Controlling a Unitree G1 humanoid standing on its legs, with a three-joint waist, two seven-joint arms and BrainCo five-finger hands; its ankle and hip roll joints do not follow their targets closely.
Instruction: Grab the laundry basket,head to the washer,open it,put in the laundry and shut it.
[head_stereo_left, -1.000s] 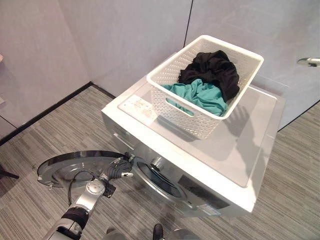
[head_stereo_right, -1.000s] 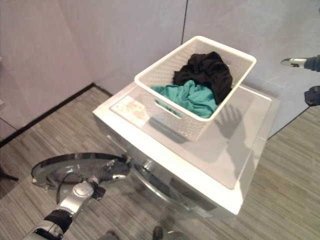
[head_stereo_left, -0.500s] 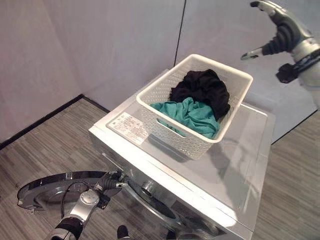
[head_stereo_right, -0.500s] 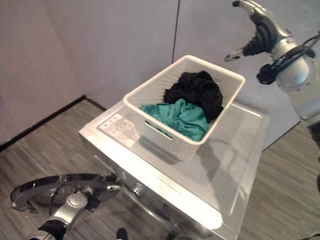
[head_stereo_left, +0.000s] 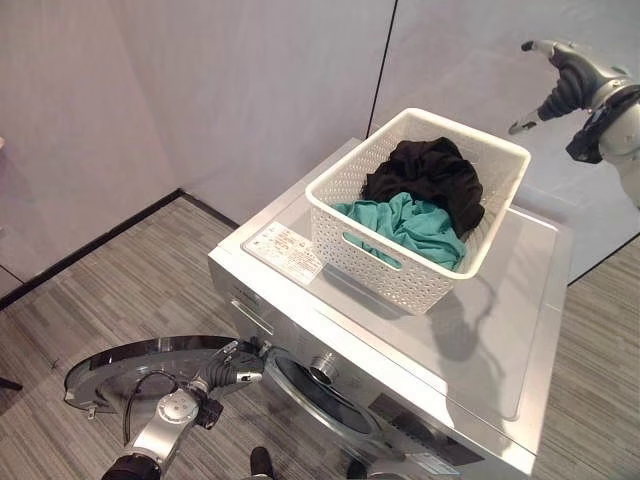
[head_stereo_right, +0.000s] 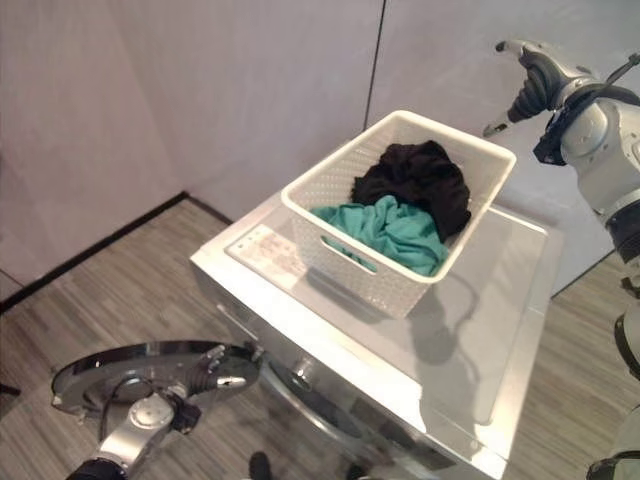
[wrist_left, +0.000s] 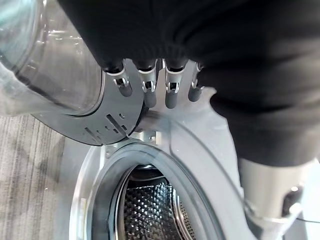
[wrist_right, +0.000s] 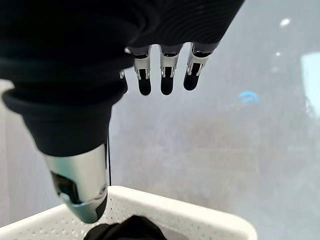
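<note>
- Lower left of the left eye view: the washer door (head_stereo_left: 150, 362) stands swung wide open, upright above the striped floor (head_stereo_left: 120, 270).
- The left robot hand (head_stereo_left: 232, 368) is at the door's inner edge, next to the hinge; in its wrist view the fingers (wrist_left: 171, 92) hang straight and apart against the door's metal rim, clasping nothing.
- Just right of that hand, the round drum opening (head_stereo_left: 320, 395) of the washer (head_stereo_left: 480, 340) is uncovered, and the left wrist view shows the patterned steel drum (wrist_left: 150, 212) inside.
- Centre of the frame: the white laundry basket (head_stereo_left: 400, 275) sits on the washer's top, toward its back left part, with a teal garment (head_stereo_left: 410, 222) at the front and a black garment (head_stereo_left: 435, 178) heaped behind it.
- Upper right: the right robot hand (head_stereo_left: 560, 75) is raised in the air beyond the basket's far right corner, well apart from it, fingers (wrist_right: 162, 82) straight and spread, holding nothing.
</note>
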